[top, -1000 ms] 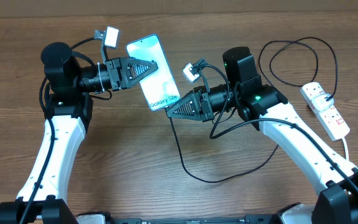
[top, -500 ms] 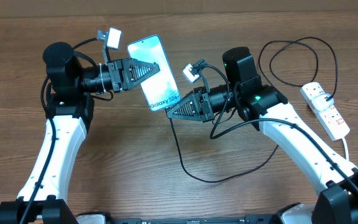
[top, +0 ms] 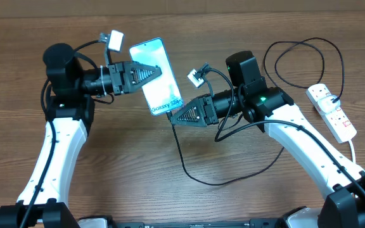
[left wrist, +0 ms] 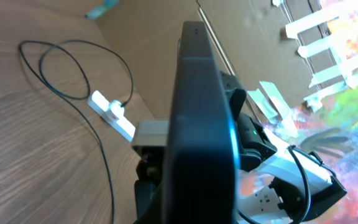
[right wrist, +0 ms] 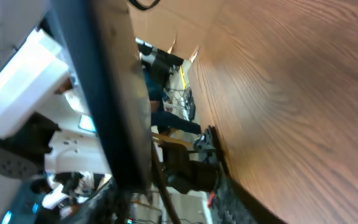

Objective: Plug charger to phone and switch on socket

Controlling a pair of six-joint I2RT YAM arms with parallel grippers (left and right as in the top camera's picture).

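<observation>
You are watching the phone (top: 164,92) hang above the counter (top: 119,164) between the two arms. Its light screen is facing the overhead camera and its lettered end is pointing at the right claw (top: 175,118). Your left claw (top: 159,69) is clamping together on the phone across its middle. In the left wrist view the phone (left wrist: 197,124) is showing edge-on as a dark slab down the centre.

The charger (top: 184,161) is running as a thin black cable from just under the lettered end down over the counter. It is looping round and passing back beneath the right arm. A further loop is lying at the far right, leading to the socket (top: 332,111), which is resting well apart from the phone near the counter's right edge.

Against a second ago, little is changing. The phone is sitting turned a touch, with its lettered end slightly further left, and the right claw is slanting a little lower beside it. The cable loop and socket are lying as before.

The plug tip is hiding where the right claw meets the phone, so you cannot tell whether it is seated. The right wrist view is blurring a little: a dark band (right wrist: 104,93), the phone's edge, is crossing it. You cannot tell whether that claw is apart or together.
</observation>
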